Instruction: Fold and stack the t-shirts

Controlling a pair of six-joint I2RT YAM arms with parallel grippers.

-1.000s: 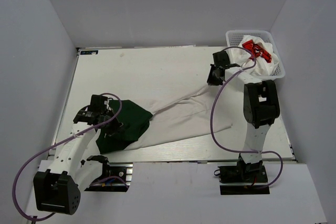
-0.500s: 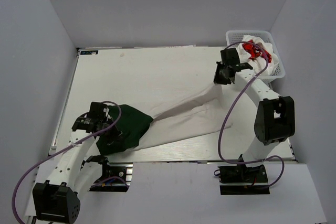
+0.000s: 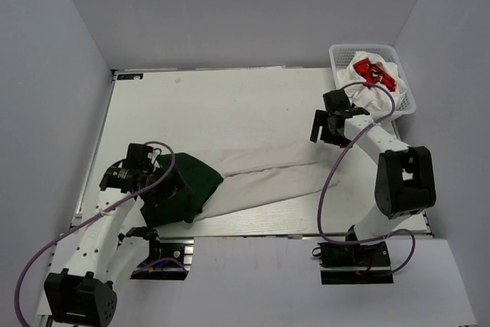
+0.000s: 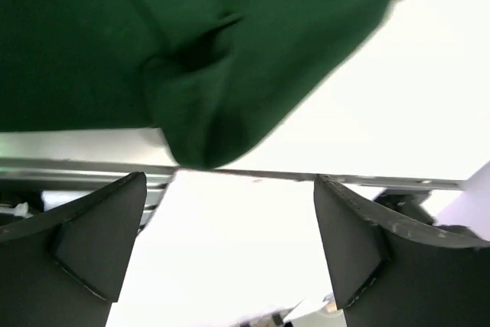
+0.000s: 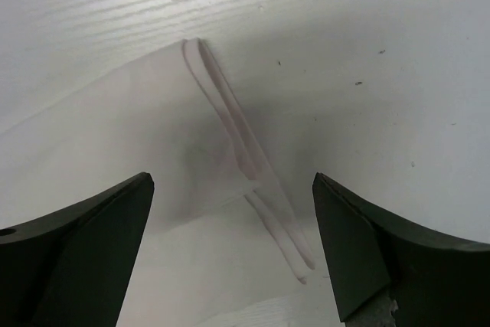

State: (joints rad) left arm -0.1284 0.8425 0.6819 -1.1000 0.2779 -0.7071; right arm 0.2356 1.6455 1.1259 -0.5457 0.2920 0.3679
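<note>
Just crumpled t-shirts [image 3: 366, 74] inside mesh basket [image 3: 360, 47]

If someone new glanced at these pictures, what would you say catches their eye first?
A t-shirt, white with a dark green end, lies stretched slantwise across the near half of the table. At each end a gripper hovers with fingers apart: the left gripper at the green end, the right gripper at the white one. In the far right corner, a white basket holds cloth with red print.
</note>
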